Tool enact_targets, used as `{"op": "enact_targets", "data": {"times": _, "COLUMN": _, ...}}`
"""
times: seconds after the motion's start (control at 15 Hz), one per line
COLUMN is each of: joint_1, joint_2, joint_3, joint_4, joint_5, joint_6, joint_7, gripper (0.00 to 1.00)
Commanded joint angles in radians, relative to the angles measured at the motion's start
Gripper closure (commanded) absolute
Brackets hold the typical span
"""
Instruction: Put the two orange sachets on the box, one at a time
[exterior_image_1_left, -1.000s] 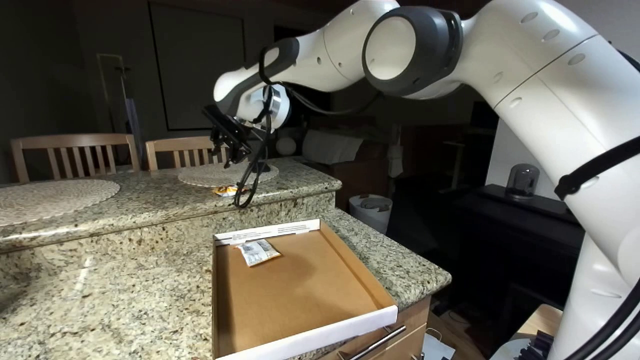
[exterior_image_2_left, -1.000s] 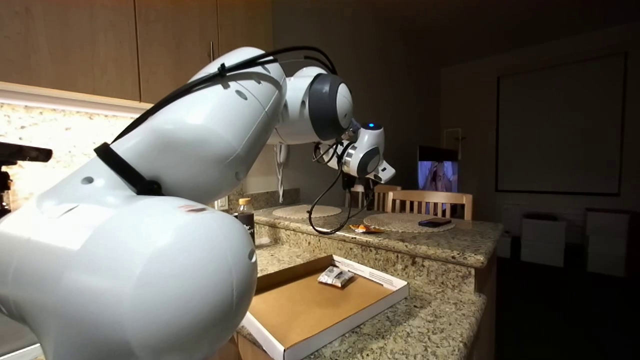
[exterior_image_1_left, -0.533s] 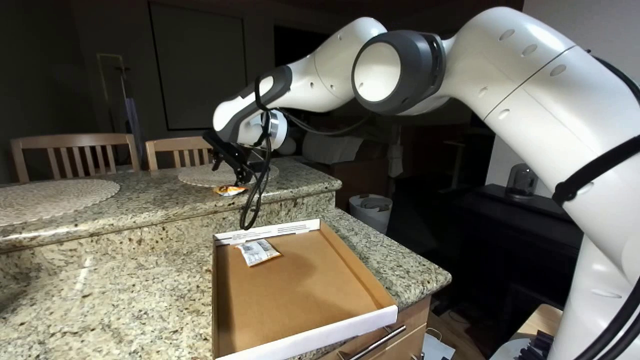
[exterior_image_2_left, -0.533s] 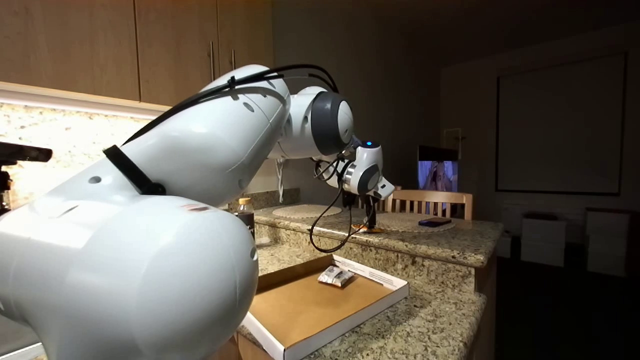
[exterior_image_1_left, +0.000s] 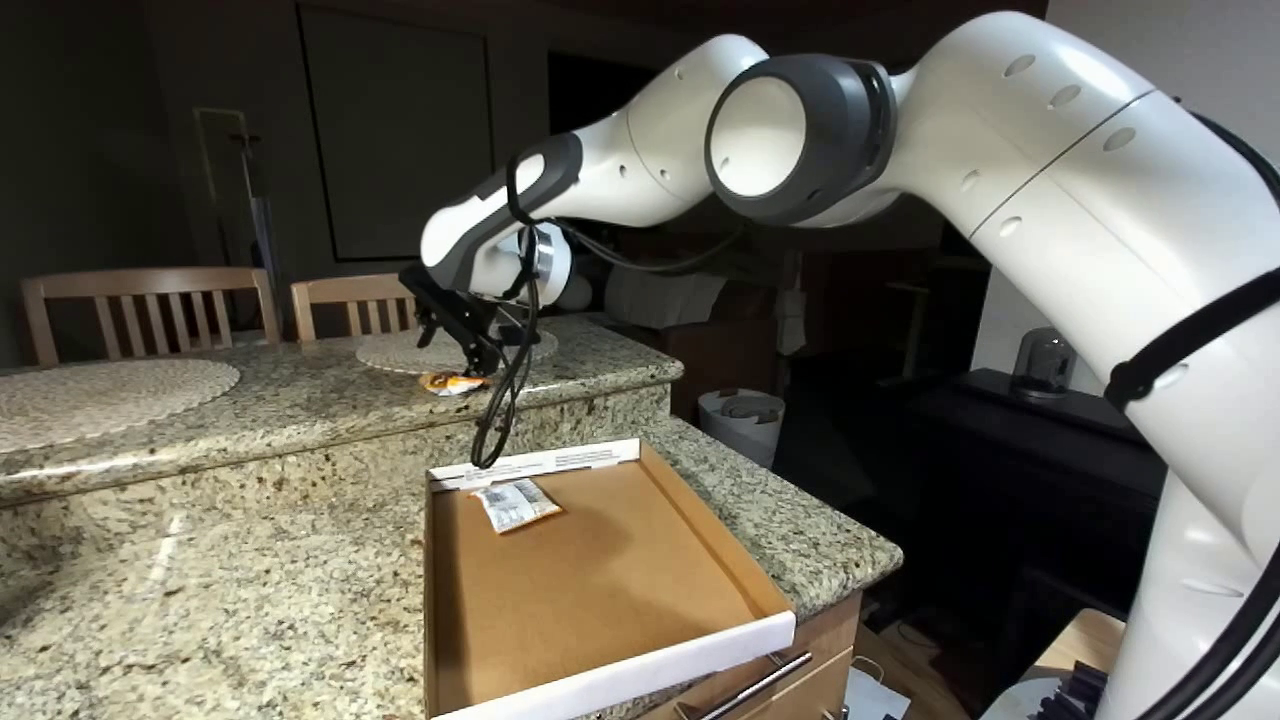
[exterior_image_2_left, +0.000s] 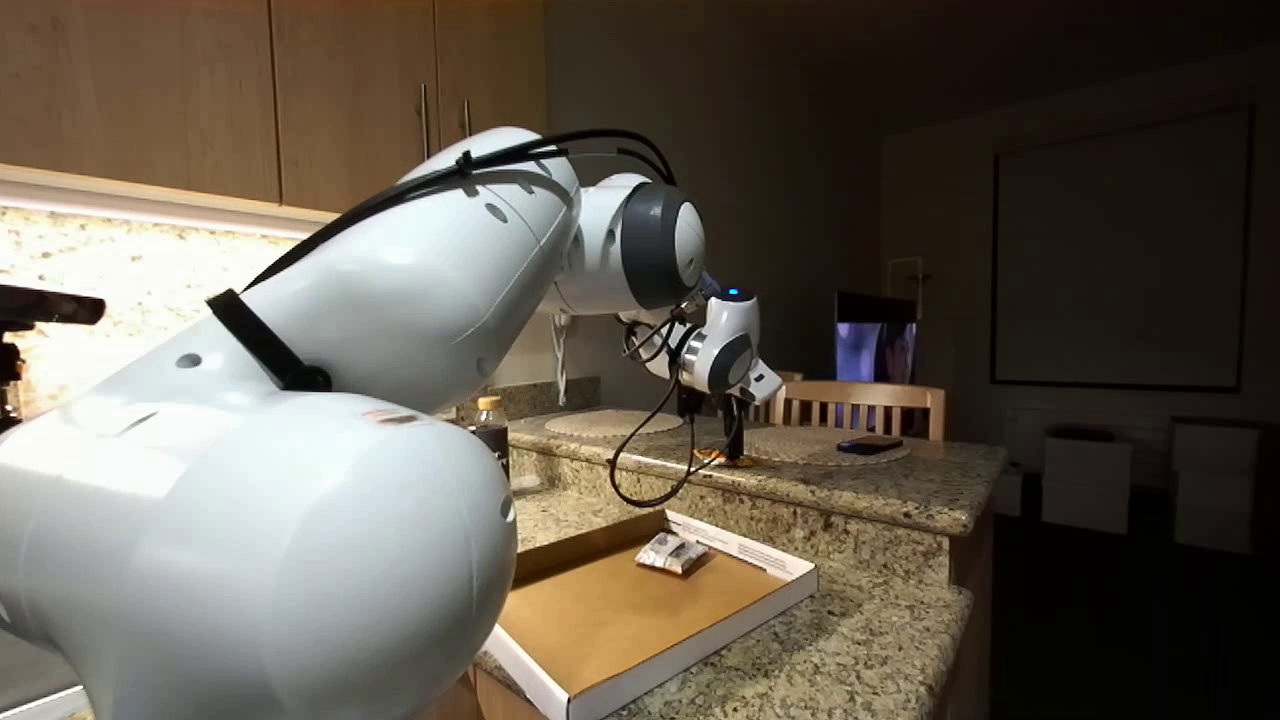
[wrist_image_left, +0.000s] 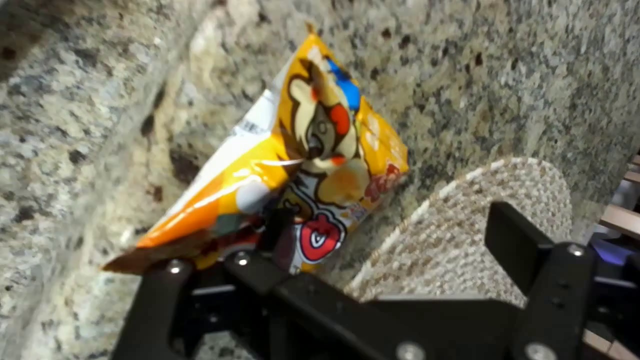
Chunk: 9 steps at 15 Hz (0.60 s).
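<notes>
One sachet (exterior_image_1_left: 517, 505) in the box (exterior_image_1_left: 610, 600), done. Other sachet (wrist_image_left: 325, 145) on the table (wrist_image_left: 450, 90), ungripped; my claw (wrist_image_left: 391, 222) spread wide at it. I'd say pick and drop remain.

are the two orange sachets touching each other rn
Apart. An exterior view shows it: one sachet lies in the box, the other sachet on the raised counter, with the counter's stone front and the box's white wall between them.
</notes>
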Motion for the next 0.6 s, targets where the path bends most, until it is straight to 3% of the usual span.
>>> {"op": "enact_targets", "data": {"times": 0.0, "joint_1": -0.017, "joint_2": -0.133, "joint_3": 0.050, "joint_4": -0.224, "joint_5": 0.039, "joint_6": -0.046, "joint_7": 0.001, "gripper": 0.00}}
{"op": "enact_targets", "data": {"times": 0.2, "joint_1": 0.013, "joint_2": -0.198, "joint_3": -0.004, "joint_4": -0.355, "joint_5": 0.022, "joint_6": -0.087, "joint_7": 0.107, "gripper": 0.00}}
{"op": "enact_targets", "data": {"times": 0.53, "joint_1": 0.058, "joint_2": -0.343, "joint_3": -0.099, "joint_4": -0.577, "joint_5": -0.018, "joint_6": 0.005, "joint_7": 0.341, "gripper": 0.00}}
